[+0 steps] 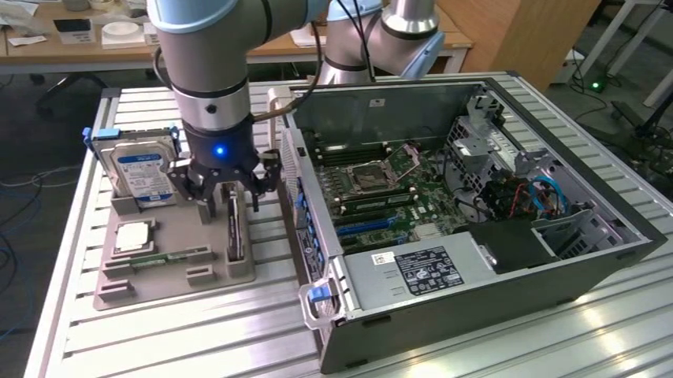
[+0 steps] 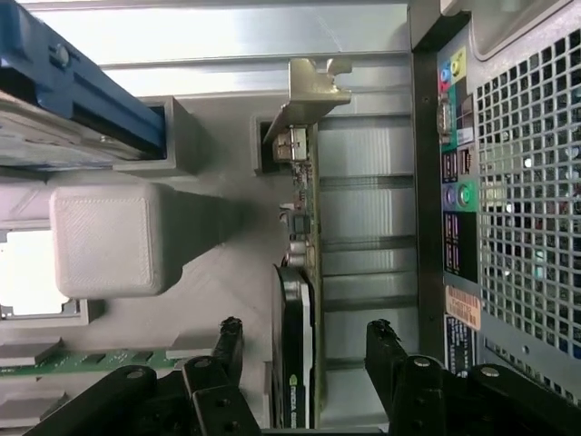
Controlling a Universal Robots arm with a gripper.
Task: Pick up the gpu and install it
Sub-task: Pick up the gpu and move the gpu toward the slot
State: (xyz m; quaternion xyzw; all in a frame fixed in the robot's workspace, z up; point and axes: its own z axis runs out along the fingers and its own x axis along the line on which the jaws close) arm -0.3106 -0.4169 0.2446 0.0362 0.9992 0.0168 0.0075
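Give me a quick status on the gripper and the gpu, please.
Gripper open, fingers straddling the gpu, not touching. Gpu upright on edge in the grey holder. Hard drive and computer case flank it; nothing blocking the fingers.

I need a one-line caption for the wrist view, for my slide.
Open jaws straddle the gpu, not touching it, standing on edge in the gray holder beside the PC case.

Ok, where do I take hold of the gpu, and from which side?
The gpu stands on edge in the tray with its top edge free. So it is probably best to come from above and pinch its two flat faces at the cooler, which is thicker than the bare board near the bracket. The open end effector straddles that spot.
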